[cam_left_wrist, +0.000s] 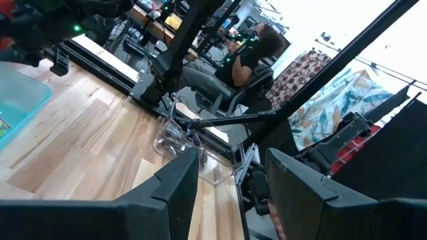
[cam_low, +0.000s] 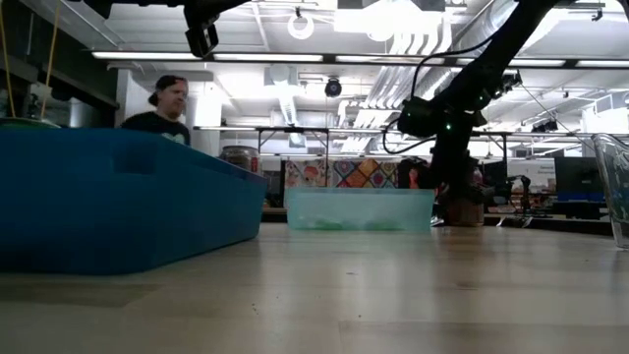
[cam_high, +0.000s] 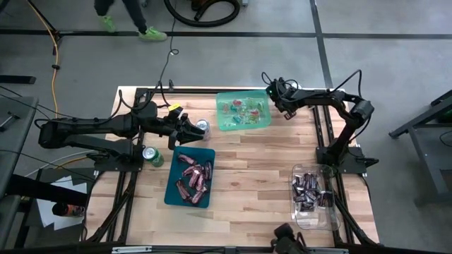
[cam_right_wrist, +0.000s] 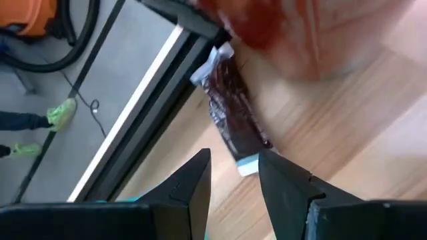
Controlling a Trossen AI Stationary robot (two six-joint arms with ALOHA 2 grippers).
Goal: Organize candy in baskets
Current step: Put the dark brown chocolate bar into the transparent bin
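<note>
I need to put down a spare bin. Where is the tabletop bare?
The broadest bare wood lies between the dark teal basket and the clear basket, reaching up to the light green basket. It is crowded around the left end effector, where two soda cans stand beside the teal basket.

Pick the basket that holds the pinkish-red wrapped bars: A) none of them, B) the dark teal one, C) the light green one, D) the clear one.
B: in the high view the pinkish-red wrapped bars lie inside the dark teal basket; the light green basket holds small green and red pieces, the clear basket dark bars.
</note>
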